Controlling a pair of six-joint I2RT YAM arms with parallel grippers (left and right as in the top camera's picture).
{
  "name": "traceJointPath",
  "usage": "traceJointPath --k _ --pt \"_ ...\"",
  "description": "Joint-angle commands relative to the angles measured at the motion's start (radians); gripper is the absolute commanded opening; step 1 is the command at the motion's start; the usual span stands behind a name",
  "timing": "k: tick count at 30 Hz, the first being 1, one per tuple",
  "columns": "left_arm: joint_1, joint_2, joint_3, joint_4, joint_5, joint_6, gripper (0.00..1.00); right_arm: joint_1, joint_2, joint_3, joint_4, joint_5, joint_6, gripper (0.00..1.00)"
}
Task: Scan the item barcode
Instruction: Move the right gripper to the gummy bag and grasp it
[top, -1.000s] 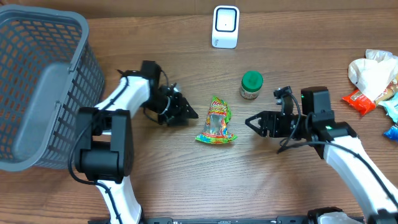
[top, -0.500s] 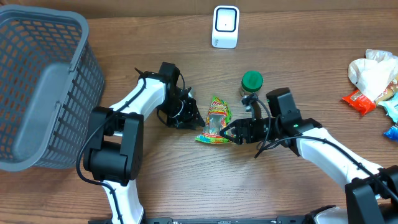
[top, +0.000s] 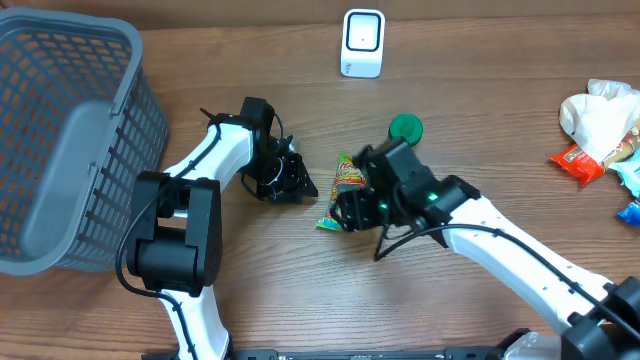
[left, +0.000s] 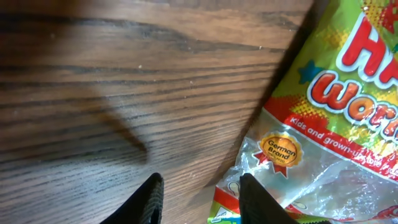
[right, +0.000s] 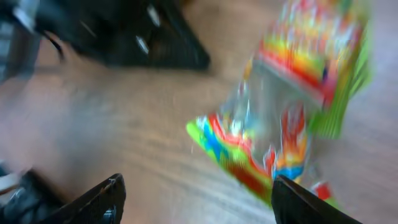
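Observation:
The item, a bright candy bag (top: 349, 174) with a clear window, lies flat mid-table. My right gripper (top: 342, 212) hangs over its lower end and covers part of it. In the blurred right wrist view the bag (right: 292, 106) lies ahead and to the right, and the right gripper (right: 199, 202) is wide open with the bag's lower end between its fingers. Just left of the bag, my left gripper (top: 306, 188) stands low. In its own view the left gripper (left: 202, 202) is slightly open over bare wood, one finger (left: 255, 199) at the edge of the bag (left: 323, 124). The white scanner (top: 362, 43) stands at the back.
A green-lidded jar (top: 406, 127) stands just behind the right arm. A large grey basket (top: 60, 140) fills the left side. A pile of snack packets (top: 600, 135) lies at the right edge. My left gripper (right: 143, 37) shows dark at the top of the right wrist view.
My right arm has swung left over the bag's lower end and opened wider. The left gripper came up to the bag's left edge, then drew back slightly.

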Motion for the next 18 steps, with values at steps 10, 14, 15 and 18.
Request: traceJointPath --k 10,14,15,18 --pt "-0.001 0.001 0.000 -0.052 -0.233 -0.012 0.39 0.026 0.130 0.089 0.000 0.353 0.064 0.84" --pt "-0.001 0.001 0.000 -0.070 -0.384 -0.058 0.43 0.026 0.223 0.126 0.007 0.352 0.064 0.88" --pt "-0.001 0.001 0.000 -0.071 -0.398 -0.060 0.47 0.026 0.239 0.132 0.010 0.352 0.064 0.88" --pt "-0.001 0.001 0.000 -0.070 -0.403 -0.060 0.63 0.026 0.266 0.137 0.020 0.352 0.064 0.89"
